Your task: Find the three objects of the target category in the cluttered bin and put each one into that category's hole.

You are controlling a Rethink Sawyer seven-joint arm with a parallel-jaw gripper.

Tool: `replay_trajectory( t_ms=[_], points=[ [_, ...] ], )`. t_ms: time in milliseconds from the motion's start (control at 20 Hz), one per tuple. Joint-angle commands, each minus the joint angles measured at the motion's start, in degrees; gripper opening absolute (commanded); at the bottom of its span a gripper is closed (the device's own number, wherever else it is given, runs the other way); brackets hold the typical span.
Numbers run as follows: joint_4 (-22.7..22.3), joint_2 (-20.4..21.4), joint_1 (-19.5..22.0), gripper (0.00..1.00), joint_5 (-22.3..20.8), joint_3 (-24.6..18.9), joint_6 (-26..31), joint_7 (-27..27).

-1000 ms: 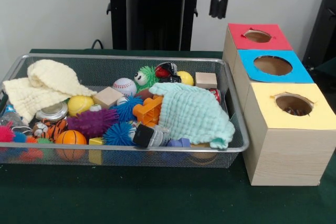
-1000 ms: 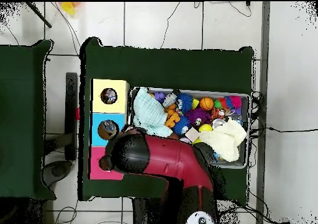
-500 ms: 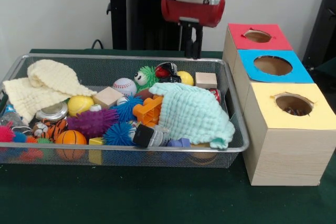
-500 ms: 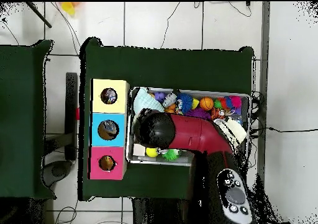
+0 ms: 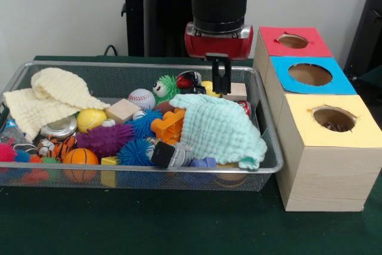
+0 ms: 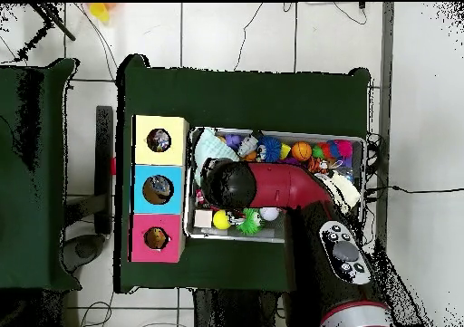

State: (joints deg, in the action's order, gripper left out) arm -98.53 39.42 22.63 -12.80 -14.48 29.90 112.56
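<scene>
My gripper (image 5: pixel 220 89) hangs open with a narrow gap over the far right part of the wire bin (image 5: pixel 271 168). Its tips are just above the far edge of a mint cloth (image 5: pixel 221 128), beside a wooden block (image 5: pixel 236 91) and a yellow ball (image 5: pixel 210 88). Nothing is between the fingers. To the right stand three boxes with holes: red (image 5: pixel 293 41), blue (image 5: pixel 310 74) and yellow (image 5: pixel 332 119). In the overhead view the arm's head (image 6: pixel 228 184) hides the gripper.
The bin also holds a cream cloth (image 5: pixel 51 97), a baseball (image 5: pixel 141 98), a green googly-eyed ball (image 5: pixel 165 86), spiky balls (image 5: pixel 105 138), an orange brick (image 5: pixel 169 125), a basketball (image 5: pixel 80 157) and another wooden block (image 5: pixel 123 110). Something dark lies inside the yellow box's hole.
The arm swung from above the boxes over to the bin and came down. The gripper now hangs low at the mint cloth's far edge.
</scene>
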Motion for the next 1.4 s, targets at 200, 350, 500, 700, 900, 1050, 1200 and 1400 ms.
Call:
replay_trajectory(
  t_ms=[200,350,500,700,900,1050,1200,1400],
  points=[
    [1.2,-3.3,2.9,0.00,-7.8,-9.2,-3.4,-8.8],
    [1.0,-3.4,3.1,0.00,-9.2,-9.2,-3.9,-7.6],
    [0.7,-3.8,3.8,0.00,-9.1,-10.0,-2.7,-7.3],
    [0.3,-4.6,4.3,0.00,-8.7,-10.6,-3.1,-5.3],
    [-0.9,-5.0,4.9,1.00,-9.3,-11.0,-4.1,-4.4],
    [-2.1,-4.9,5.0,1.00,-9.5,-11.1,-5.3,-3.6],
    [-1.6,-6.0,4.5,1.00,-10.0,-10.7,-7.1,-2.4],
    [-0.8,-6.6,3.7,1.00,-9.8,-10.0,-7.7,-1.4]
  ],
)
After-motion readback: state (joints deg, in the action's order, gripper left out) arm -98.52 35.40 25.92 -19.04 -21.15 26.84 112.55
